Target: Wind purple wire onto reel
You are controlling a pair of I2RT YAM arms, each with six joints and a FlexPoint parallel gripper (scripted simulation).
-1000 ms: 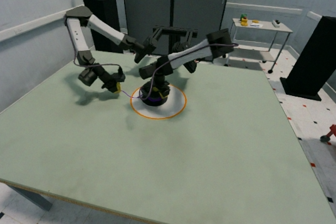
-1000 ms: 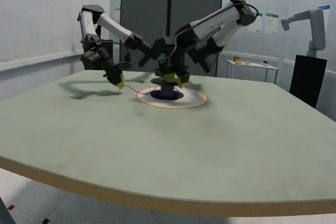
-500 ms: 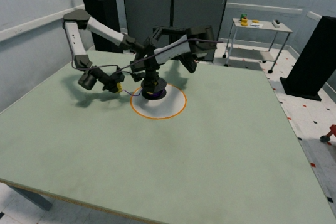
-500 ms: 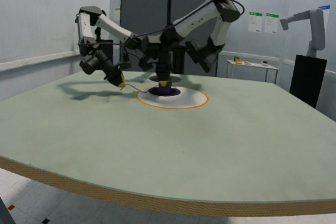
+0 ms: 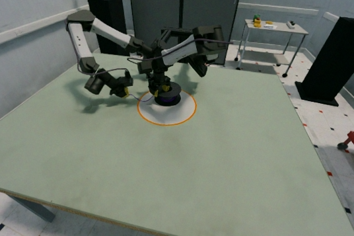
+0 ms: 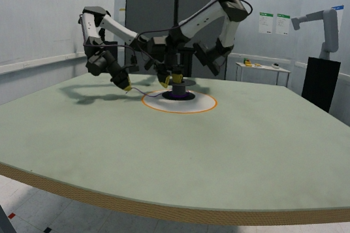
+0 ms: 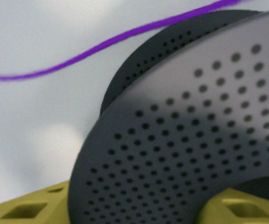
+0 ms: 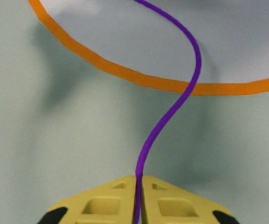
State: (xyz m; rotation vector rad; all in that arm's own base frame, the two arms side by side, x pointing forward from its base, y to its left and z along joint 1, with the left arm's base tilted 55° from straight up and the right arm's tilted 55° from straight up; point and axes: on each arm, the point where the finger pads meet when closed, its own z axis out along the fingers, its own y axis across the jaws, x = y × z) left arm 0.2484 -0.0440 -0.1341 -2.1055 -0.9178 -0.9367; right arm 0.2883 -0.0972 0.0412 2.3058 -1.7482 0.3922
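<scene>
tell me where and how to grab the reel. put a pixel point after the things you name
Grip the upper disc [image 5: 169,91] [image 6: 185,83] [image 7: 150,155] by its rim, coming from above with one finger outside the edge; it stands clear of the lower disc [image 5: 168,103] [image 6: 179,98] [image 7: 130,70], so a finger should fit past it.
</scene>
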